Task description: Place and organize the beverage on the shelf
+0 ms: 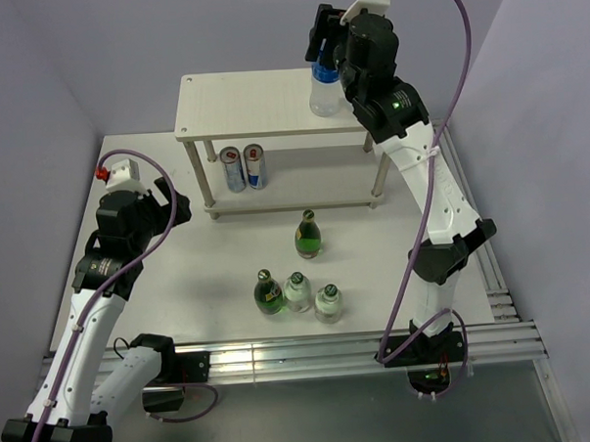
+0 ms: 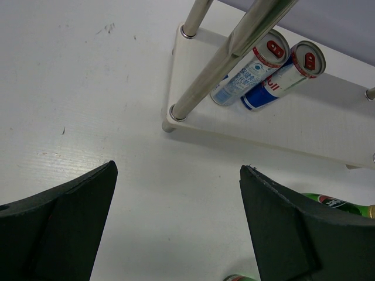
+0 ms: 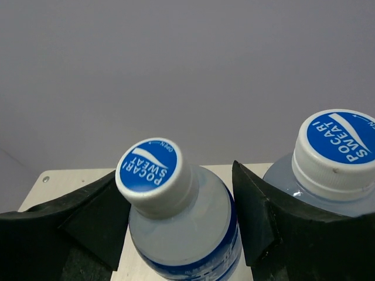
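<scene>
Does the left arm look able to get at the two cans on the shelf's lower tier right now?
Probably yes: the left tool is open and aimed toward the cans, with only a shelf leg partly crossing the approach.

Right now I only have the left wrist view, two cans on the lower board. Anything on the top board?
Observer: Yes, a Pocari Sweat bottle stands at the right end of the shelf, between the fingers of the right gripper.
Operator: Just one?
Observer: No, the right wrist view shows a second bottle beside it.
Operator: What isn't shelved yet?
Observer: Four bottles: a green bottle near the shelf, a row of three further from it.
</scene>
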